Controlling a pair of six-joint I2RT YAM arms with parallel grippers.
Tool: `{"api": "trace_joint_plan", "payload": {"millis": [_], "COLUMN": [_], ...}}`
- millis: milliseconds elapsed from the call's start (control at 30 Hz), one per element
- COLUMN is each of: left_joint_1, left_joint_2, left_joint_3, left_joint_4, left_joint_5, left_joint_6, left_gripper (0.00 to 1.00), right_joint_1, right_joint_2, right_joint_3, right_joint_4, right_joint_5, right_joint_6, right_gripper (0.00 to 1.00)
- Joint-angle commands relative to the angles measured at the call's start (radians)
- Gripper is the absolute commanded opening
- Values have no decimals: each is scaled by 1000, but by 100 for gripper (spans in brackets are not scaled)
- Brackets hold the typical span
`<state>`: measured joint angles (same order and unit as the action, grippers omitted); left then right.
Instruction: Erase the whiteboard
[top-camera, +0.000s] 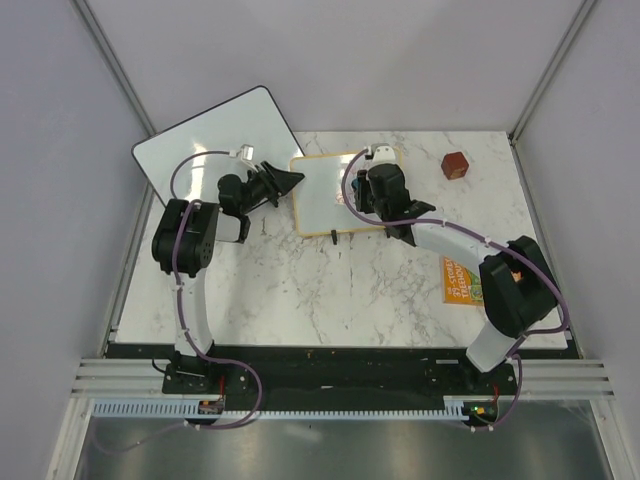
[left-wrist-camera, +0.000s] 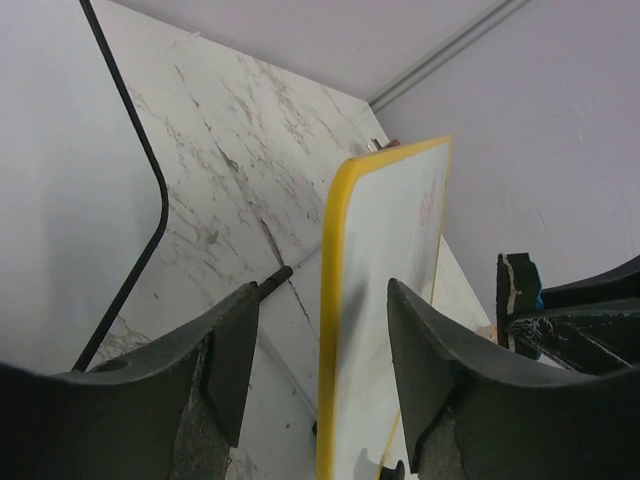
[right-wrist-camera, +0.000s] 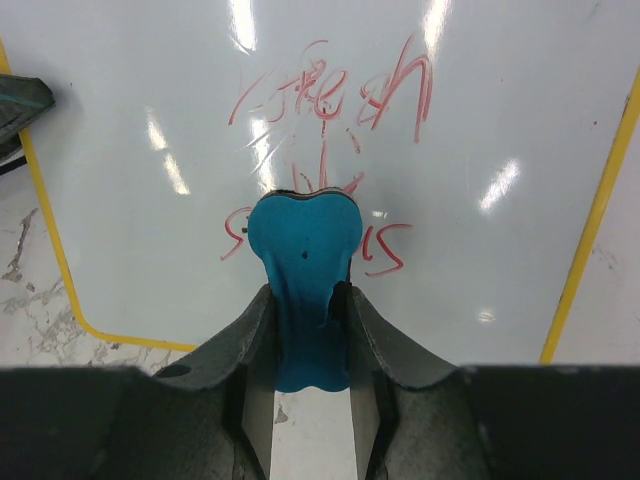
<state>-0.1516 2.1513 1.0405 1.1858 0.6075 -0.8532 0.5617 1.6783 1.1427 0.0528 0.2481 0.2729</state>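
Note:
The whiteboard (top-camera: 325, 200), tan-framed, stands at a slant on the marble table; in the right wrist view red handwriting (right-wrist-camera: 330, 100) covers the whiteboard (right-wrist-camera: 480, 120). My right gripper (right-wrist-camera: 306, 295) is shut on a blue eraser (right-wrist-camera: 305, 240), whose end presses on the board amid the writing. From above, the right gripper (top-camera: 385, 195) sits over the board's right half. My left gripper (top-camera: 290, 180) is at the board's left edge. In the left wrist view the left gripper (left-wrist-camera: 323, 290) stands open astride the whiteboard's (left-wrist-camera: 390, 260) yellow rim, with a gap on each side.
A larger frameless white board (top-camera: 215, 140) with a thin black edge lies at the back left, just behind the left gripper. A red-brown cube (top-camera: 455, 165) sits at the back right. An orange and green packet (top-camera: 462, 282) lies by the right arm.

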Motion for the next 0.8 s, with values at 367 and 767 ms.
{"api": "trace_joint_plan", "payload": {"millis": [367, 767], "left_joint_1": [1, 1], "left_joint_2": [44, 42], "left_joint_3": [44, 41], "left_joint_4": [83, 90], "left_joint_5": [87, 97], "left_joint_6": [-83, -83], "left_gripper": [28, 2], "right_joint_1": [-54, -62], "right_joint_2": [63, 116], "right_joint_3": [-32, -104], "right_joint_4": [209, 306], "right_joint_5": [54, 75], "right_joint_6": [-9, -34], "right_gripper": [0, 0]}}
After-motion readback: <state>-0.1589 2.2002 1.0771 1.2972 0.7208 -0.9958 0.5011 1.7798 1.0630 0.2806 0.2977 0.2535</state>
